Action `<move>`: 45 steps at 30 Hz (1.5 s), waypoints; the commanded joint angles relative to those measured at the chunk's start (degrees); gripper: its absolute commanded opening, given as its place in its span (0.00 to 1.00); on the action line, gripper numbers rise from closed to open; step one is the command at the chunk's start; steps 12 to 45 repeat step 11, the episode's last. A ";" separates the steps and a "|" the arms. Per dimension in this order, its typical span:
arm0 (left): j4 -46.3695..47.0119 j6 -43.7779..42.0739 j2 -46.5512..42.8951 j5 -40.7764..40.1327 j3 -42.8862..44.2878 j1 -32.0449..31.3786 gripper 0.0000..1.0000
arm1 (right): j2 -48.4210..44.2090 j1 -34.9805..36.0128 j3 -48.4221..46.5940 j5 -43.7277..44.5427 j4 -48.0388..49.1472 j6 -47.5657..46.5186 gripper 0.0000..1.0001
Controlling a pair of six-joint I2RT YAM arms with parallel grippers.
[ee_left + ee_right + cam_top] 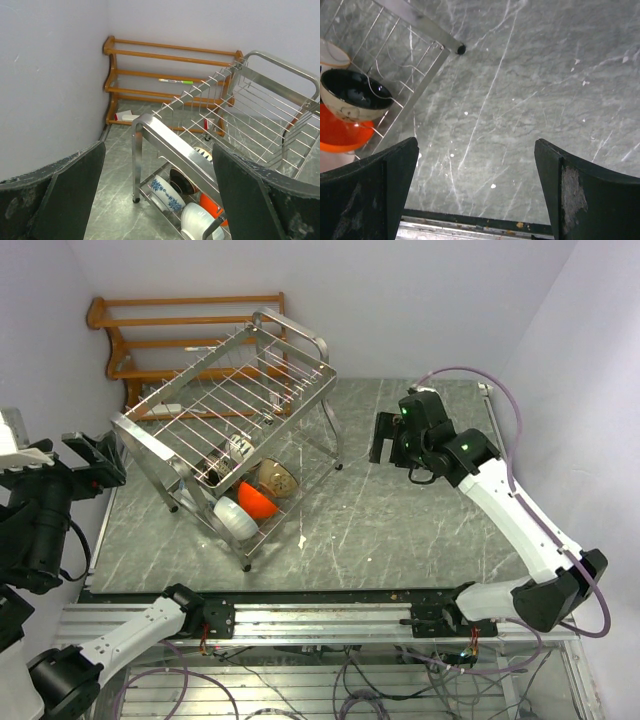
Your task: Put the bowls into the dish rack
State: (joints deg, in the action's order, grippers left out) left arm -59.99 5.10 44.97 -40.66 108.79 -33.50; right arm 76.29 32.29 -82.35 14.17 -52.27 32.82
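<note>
The silver wire dish rack stands left of centre on the table. On its lower tier the white bowl, the orange-red bowl and the tan-brown bowl stand on edge. The left wrist view shows the blue-and-white bowl, a dark-inside bowl, the white bowl and the orange-red bowl under the rack's frame. My left gripper is open and empty, left of the rack. My right gripper is open and empty, right of the rack, above bare table.
A brown wooden slatted rack stands against the back wall behind the dish rack, with a pen on a shelf. The right wrist view shows the rack's foot, the dark-inside bowl, and the table's near edge.
</note>
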 commanded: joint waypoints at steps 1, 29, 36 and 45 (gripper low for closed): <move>0.80 0.47 0.70 1.68 -0.79 -0.32 0.99 | -1.44 -0.30 -0.82 5.44 2.60 1.12 1.00; 2.28 0.21 1.61 1.61 -0.95 -0.34 0.99 | -1.64 -0.30 -1.76 7.49 4.46 -2.72 1.00; 2.28 0.21 1.61 1.61 -0.95 -0.34 0.99 | -1.64 -0.30 -1.76 7.49 4.46 -2.72 1.00; 2.28 0.21 1.61 1.61 -0.95 -0.34 0.99 | -1.64 -0.30 -1.76 7.49 4.46 -2.72 1.00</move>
